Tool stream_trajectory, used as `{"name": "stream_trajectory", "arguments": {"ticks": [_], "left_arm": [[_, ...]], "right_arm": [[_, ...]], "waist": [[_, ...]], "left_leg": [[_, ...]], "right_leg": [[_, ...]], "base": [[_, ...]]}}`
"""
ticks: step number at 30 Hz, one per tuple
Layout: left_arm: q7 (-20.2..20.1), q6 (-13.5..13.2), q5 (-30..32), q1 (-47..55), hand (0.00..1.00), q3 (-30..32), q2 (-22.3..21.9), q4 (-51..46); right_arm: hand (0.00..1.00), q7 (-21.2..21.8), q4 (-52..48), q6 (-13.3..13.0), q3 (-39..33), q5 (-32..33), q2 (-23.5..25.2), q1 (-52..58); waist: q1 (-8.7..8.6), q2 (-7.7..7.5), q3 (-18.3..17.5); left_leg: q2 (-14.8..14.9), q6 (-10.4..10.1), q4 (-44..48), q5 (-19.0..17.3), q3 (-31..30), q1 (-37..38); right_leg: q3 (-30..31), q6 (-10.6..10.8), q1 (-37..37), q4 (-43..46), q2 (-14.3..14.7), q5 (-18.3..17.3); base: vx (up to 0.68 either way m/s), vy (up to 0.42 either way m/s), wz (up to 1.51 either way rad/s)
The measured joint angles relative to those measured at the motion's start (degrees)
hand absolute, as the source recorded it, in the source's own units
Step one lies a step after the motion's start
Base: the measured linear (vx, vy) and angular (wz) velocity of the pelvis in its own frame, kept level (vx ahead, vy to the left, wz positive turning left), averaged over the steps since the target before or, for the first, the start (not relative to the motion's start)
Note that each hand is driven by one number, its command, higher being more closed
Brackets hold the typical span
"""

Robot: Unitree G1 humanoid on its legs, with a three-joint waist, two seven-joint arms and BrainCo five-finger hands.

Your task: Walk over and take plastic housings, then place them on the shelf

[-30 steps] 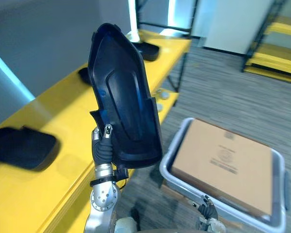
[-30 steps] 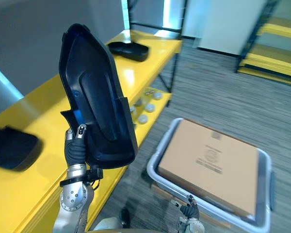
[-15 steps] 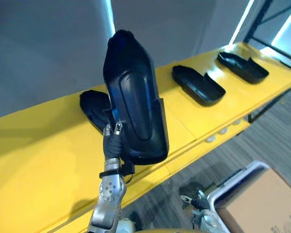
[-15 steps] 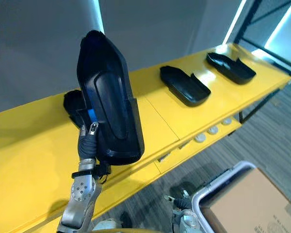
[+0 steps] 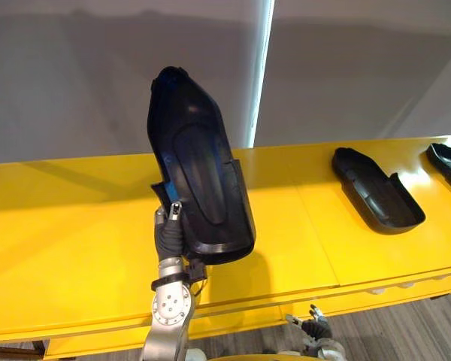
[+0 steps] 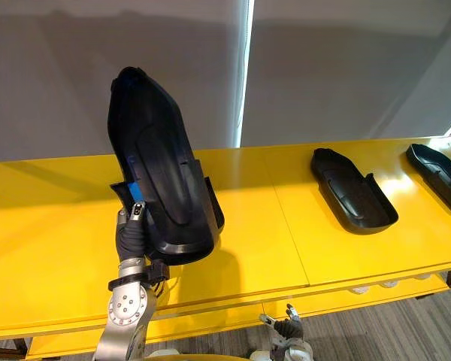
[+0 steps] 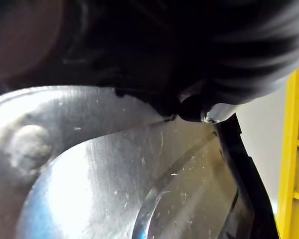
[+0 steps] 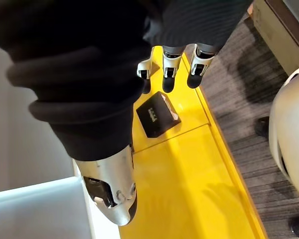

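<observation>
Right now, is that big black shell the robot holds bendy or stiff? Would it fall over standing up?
Probably stiff: the plastic housing rises nearly upright above the left hand, gripped at its lower end, without sagging. Likely light for its size: a thin hollow shell. Stood on end on the shelf it would probably tip; the other housing lies flat.
</observation>
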Motion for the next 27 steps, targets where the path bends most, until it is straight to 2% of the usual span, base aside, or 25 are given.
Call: {"name": "stream_trajectory", "arguments": {"ticks": [2,3,4,5,6,7,8,9,10,11,12,13,14,15,16,17,19,20,21,22,23,24,25,26,27], "left_arm": [[0.0,0.0,0.0,0.0,1.0,0.5,0.0,-0.1],[0.0,0.0,0.0,-0.2,1.0,1.3,-0.2,-0.1],[0.2,0.0,-0.2,-0.2,1.0,2.5,-0.2,-0.6],[0.2,0.0,-0.2,-0.2,1.0,3.3,-0.3,-1.0],[0.2,0.0,-0.6,-0.1,1.0,4.3,-0.4,-1.7],[0.2,-0.1,-0.6,-0.1,1.0,4.7,-0.4,-1.9],[0.2,-0.1,-0.6,-0.1,1.0,4.7,-0.4,-1.9],[0.1,-0.3,-0.7,0.2,1.0,4.4,-0.4,-1.9],[0.0,-0.7,-0.9,0.2,1.0,3.4,-0.3,-1.9],[-0.1,-0.9,-1.0,0.2,1.0,3.1,-0.3,-1.8],[0.0,-1.0,-1.2,0.0,1.0,2.7,-0.3,-1.4],[0.4,-1.1,-1.7,-1.1,1.0,2.8,0.0,0.1],[0.6,-1.1,-1.8,-1.3,1.0,2.8,0.1,1.0],[1.2,-1.0,-2.0,-1.1,1.0,2.8,0.6,3.0],[1.2,-0.8,-2.3,-0.9,1.0,2.6,0.9,3.8],[1.2,-0.8,-2.3,-0.9,1.0,1.8,1.7,4.3],[1.0,-0.8,-2.1,-0.9,1.0,0.2,2.8,4.3],[0.7,-0.9,-1.4,-0.8,1.0,-0.3,2.8,4.2],[0.6,-1.0,-1.2,-0.8,1.0,-0.1,2.7,4.3],[0.0,-0.9,-1.0,-0.9,1.0,-0.2,2.3,4.3],[-0.1,-1.0,-0.5,-1.2,1.0,-0.7,1.6,4.2],[-0.1,-1.0,-0.5,-1.3,1.0,-0.8,1.5,4.2],[-0.1,-1.0,-0.4,-1.8,1.0,-1.5,1.2,4.2],[-0.1,-0.9,-0.2,-2.1,1.0,-2.2,1.1,4.2],[-0.2,-0.4,0.2,-2.3,1.0,-3.1,0.3,4.5]], "right_arm": [[0.0,-0.1,0.0,0.0,-0.2,0.0,0.0,0.1],[0.0,-0.1,0.0,0.0,-1.0,0.0,0.0,0.2],[0.0,-0.1,0.0,0.0,-1.0,0.0,0.0,0.0],[0.0,-0.2,-0.1,0.1,-0.9,-0.2,0.0,-0.3],[0.0,-0.4,-0.3,0.1,-0.9,-0.4,-0.3,-0.7],[0.0,-0.8,-0.4,0.1,-0.9,-0.5,-0.8,-0.7],[0.0,-1.0,-0.5,0.1,-0.9,-0.6,-1.1,-0.7],[0.0,-1.2,-0.2,0.1,-0.9,-0.8,-1.9,-0.7],[0.0,-1.2,0.5,0.1,-0.9,-1.1,-2.9,-0.7],[0.0,-1.2,1.1,0.2,-1.0,-1.2,-3.4,-0.9],[0.0,-1.2,2.6,0.5,-1.1,-1.6,-3.7,-1.5],[0.0,-1.1,4.7,0.7,-1.2,-1.8,-1.8,-1.3],[0.0,-1.1,5.2,0.7,-1.4,-1.6,-1.3,-1.2],[0.0,-1.1,6.1,0.8,-1.4,-1.7,-0.5,-0.9],[0.0,-1.1,6.1,0.8,-1.0,-2.2,-0.3,-0.9],[0.0,-1.0,6.1,0.8,-0.9,-2.8,-0.3,-0.9],[0.0,-1.1,5.8,0.7,-0.9,-4.0,-0.3,-1.2],[0.0,-1.0,5.6,0.7,-0.9,-4.5,-1.2,-1.5],[0.0,-1.0,5.2,0.8,-1.0,-4.5,-1.4,-2.1],[0.0,-0.9,4.1,0.8,-0.9,-4.5,-1.6,-1.8],[0.0,-0.8,3.6,0.6,-0.8,-4.5,-1.0,-1.3],[0.0,-0.7,3.6,0.6,-0.8,-4.5,-0.9,-1.4],[0.0,-0.5,3.6,0.6,-0.8,-4.3,-0.9,-1.4],[0.0,-0.3,3.6,0.6,-0.8,-4.3,-1.0,-1.4],[0.0,0.0,3.5,0.6,-0.9,-3.9,-1.5,-1.3]], "waist": [[0.54,0.01,0.1],[0.96,-0.17,0.4],[1.37,-0.8,0.9],[1.29,-0.56,1.4],[1.1,-0.74,1.8],[1.02,-1.06,1.8],[0.98,-1.1,1.8],[0.65,-0.99,1.7],[-0.02,0.19,1.0],[-0.49,0.68,0.7],[-1.65,0.86,-0.1],[-2.2,-1.47,0.0],[-2.11,-2.08,0.2],[-1.69,-3.41,-0.2],[-1.6,-3.53,-0.2],[-1.61,-3.43,-0.2],[-0.95,-3.38,-0.4],[-0.59,-1.97,0.2],[-0.61,-1.74,0.5],[-1.36,-1.57,0.7],[-1.63,-1.81,0.5],[-1.74,-1.83,0.5],[-2.07,-1.89,0.5],[-2.09,-2.03,0.5],[-2.32,-0.93,0.9]], "left_leg": [[-0.4,-0.3,1.8,0.2,-1.4,-2.0],[-0.3,-0.7,2.3,0.4,0.0,-2.9],[1.3,0.3,4.2,-1.5,4.9,-3.6],[3.3,1.0,6.6,-1.9,7.6,-4.2],[7.3,1.4,11.1,-2.4,11.1,-4.7],[11.0,1.3,14.0,-2.5,12.3,-4.3],[12.7,1.3,14.4,-2.5,12.5,-3.4],[15.2,1.3,13.5,-2.1,12.2,-1.9],[16.8,1.8,10.3,1.8,10.1,-1.4],[16.6,-1.2,8.3,2.0,7.8,-1.2],[13.7,-6.5,4.8,-0.9,6.1,-0.8],[10.7,-8.8,3.1,-0.9,6.1,-1.4],[9.8,-8.7,3.1,-0.8,6.1,-1.5],[8.9,-8.3,4.6,-1.1,6.1,-1.8],[8.6,-7.7,6.1,-1.7,6.2,-2.0],[8.6,-7.4,7.2,-2.5,6.2,-2.0],[8.2,-5.9,7.0,-3.7,8.1,-2.0],[7.4,-4.4,4.3,-3.2,10.8,-0.4],[7.2,-3.9,3.9,-2.9,11.3,0.2],[6.4,-3.0,3.4,-2.3,11.2,1.1],[5.8,-2.8,3.0,-2.3,11.3,1.8],[5.6,-2.7,3.0,-2.3,11.3,1.7],[4.4,-1.9,3.0,-2.5,11.0,1.2],[3.5,-1.9,3.1,-2.4,10.8,0.8],[3.5,-2.1,3.0,-1.9,9.9,0.3]], "right_leg": [[-2.5,0.1,0.0,0.0,-0.6,-0.1],[-3.1,0.1,-0.2,0.2,-1.4,-0.1],[-3.6,0.1,-0.8,0.4,-2.6,-0.1],[-3.8,0.1,-0.9,1.0,-3.0,-0.1],[-3.6,0.1,-1.5,2.3,-4.3,-0.1],[-2.9,0.7,-2.0,3.2,-6.1,0.2],[-2.5,1.4,-1.9,3.2,-7.1,0.7],[-1.6,3.4,-2.0,2.7,-8.9,1.6],[-1.1,5.8,-3.0,2.0,-10.1,2.4],[-1.1,6.9,-3.4,1.5,-10.5,3.0],[-0.9,8.1,-3.5,-1.0,-12.1,4.6],[-0.7,7.5,-2.9,-3.3,-13.1,6.7],[-0.9,7.5,-2.4,-4.4,-13.3,7.9],[-2.0,7.1,-1.3,-5.8,-13.8,11.7],[-2.5,6.7,-1.0,-5.8,-13.9,13.8],[-2.5,5.2,-0.9,-5.1,-14.0,15.1],[-3.1,-1.5,-3.6,-3.1,-14.5,19.2],[-2.3,-4.4,-5.1,-2.1,-14.4,20.1],[-1.4,-2.2,-6.0,2.0,-14.0,17.1],[0.5,1.7,-6.8,10.9,-11.3,7.5],[6.3,2.8,-7.7,16.6,-5.9,-2.6],[7.7,3.0,-7.8,17.1,-4.7,-3.9],[11.8,2.4,-7.5,16.4,-0.7,-8.2],[13.6,0.4,-6.8,14.1,0.5,-10.0],[14.0,0.6,-5.6,12.9,1.1,-9.4]], "base": [[0.0,0.016,0.61],[-0.04,0.092,0.43],[-0.04,0.118,0.34],[-0.06,0.173,0.2],[-0.06,0.221,0.07],[-0.07,0.266,-0.02],[-0.08,0.362,-0.09],[-0.08,0.445,-0.08],[-0.07,0.475,-0.03],[-0.08,0.527,0.15],[-0.06,0.571,0.44],[-0.05,0.468,0.47],[-0.01,0.331,0.3],[-0.01,0.209,0.02],[-0.02,0.277,-0.02],[-0.08,0.348,-0.06],[-0.15,0.306,-0.41],[-0.13,0.187,-0.57],[-0.13,0.211,-0.43],[-0.09,0.106,-0.22],[-0.09,0.106,-0.15],[-0.1,0.04,-0.03],[-0.05,0.004,0.12],[-0.08,0.018,0.25],[-0.04,0.029,0.3]]}}
